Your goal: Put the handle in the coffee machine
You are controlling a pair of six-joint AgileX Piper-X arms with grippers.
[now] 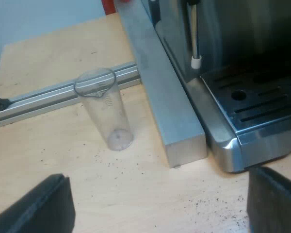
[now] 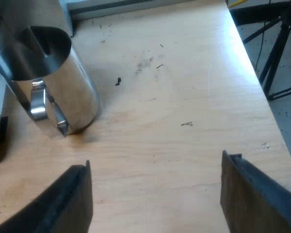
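My left gripper (image 1: 157, 204) is open above the wooden table, with nothing between its black fingers. Beyond it stands a clear measuring glass (image 1: 104, 109), upright and empty. The espresso machine (image 1: 242, 63) rises close by, its slotted drip tray (image 1: 262, 99) and a steam wand with a white tip (image 1: 196, 43) showing. My right gripper (image 2: 155, 194) is open too, over bare wood, holding nothing. A shiny steel jug with a handle (image 2: 53, 82) stands a short way beyond one of its fingers.
A grey metal bar (image 1: 165, 92) lies along the machine's side, and an aluminium rail (image 1: 53, 94) runs across the table behind the glass. Coffee grounds are scattered on the wood (image 1: 208, 204). The table's edge (image 2: 262, 92) drops to a floor with black tripod legs (image 2: 276, 48).
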